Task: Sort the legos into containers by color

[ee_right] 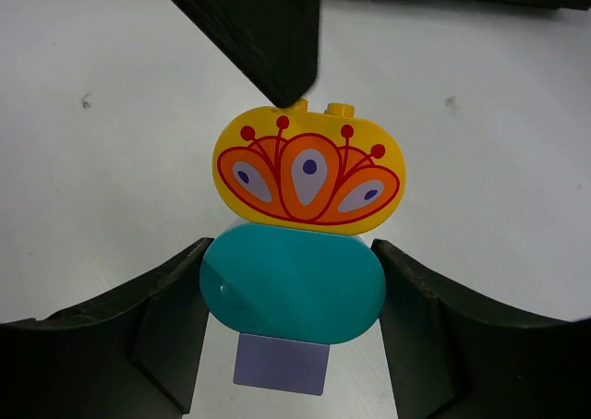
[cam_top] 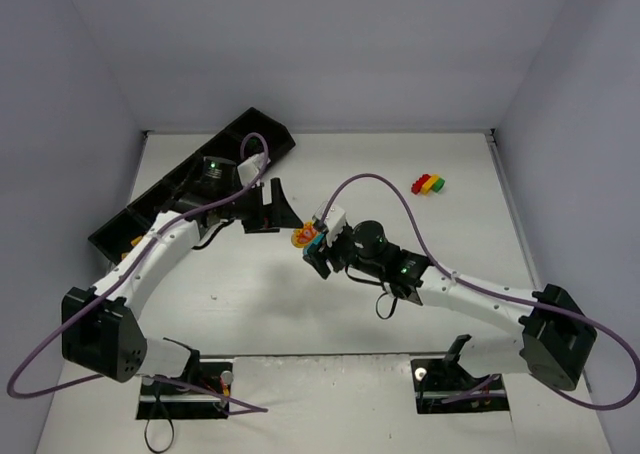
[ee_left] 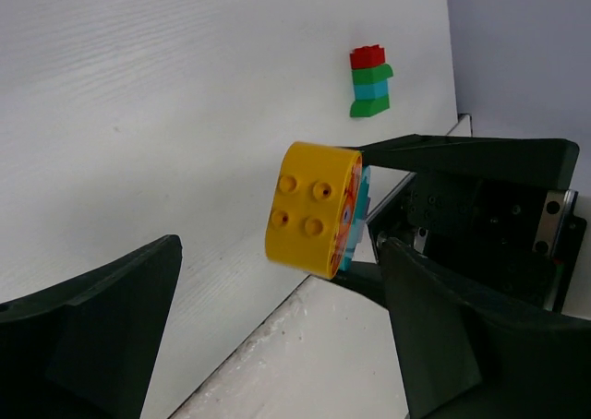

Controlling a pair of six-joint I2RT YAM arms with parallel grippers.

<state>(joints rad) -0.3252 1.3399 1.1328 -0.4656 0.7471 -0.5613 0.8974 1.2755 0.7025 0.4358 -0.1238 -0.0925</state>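
Bench [cam_top: 400,164]: white, boxed in by pale grey walls [cam_top: 320,44].
Tray [cam_top: 275,139]: long and black, at 10 o'clock on the bench, slanting from 8 toward 1 o'clock, partly hidden by the left arm.
Left arm [cam_top: 150,254]: reaches from 7 o'clock across the tray toward the bench centre.
Right arm [cam_top: 470,294]: reaches from 4 o'clock toward the centre.
Left gripper [cam_top: 273,206]: spread wide, with one finger on each side of the yellow brick and both apart from it.
Right gripper [cam_top: 316,250]: pinching the teal brick from both sides.
Held stack [ee_right: 300,244]: three joined bricks near the bench centre, between the two grippers.
Loose stack [cam_top: 430,184]: lies on the bench at 2 o'clock from the held stack, well apart, with red at one end and green at the other.
Yellow brick [ee_right: 309,170]: rounded, with a red-and-orange fan print, at the end toward the left gripper.
Teal brick [ee_right: 292,290]: the middle of the held stack.
Lilac brick [ee_right: 282,364]: smallest, deepest between the right fingers.
Orange bit [cam_top: 135,241]: near the tray's 8 o'clock end; I cannot tell which compartment.
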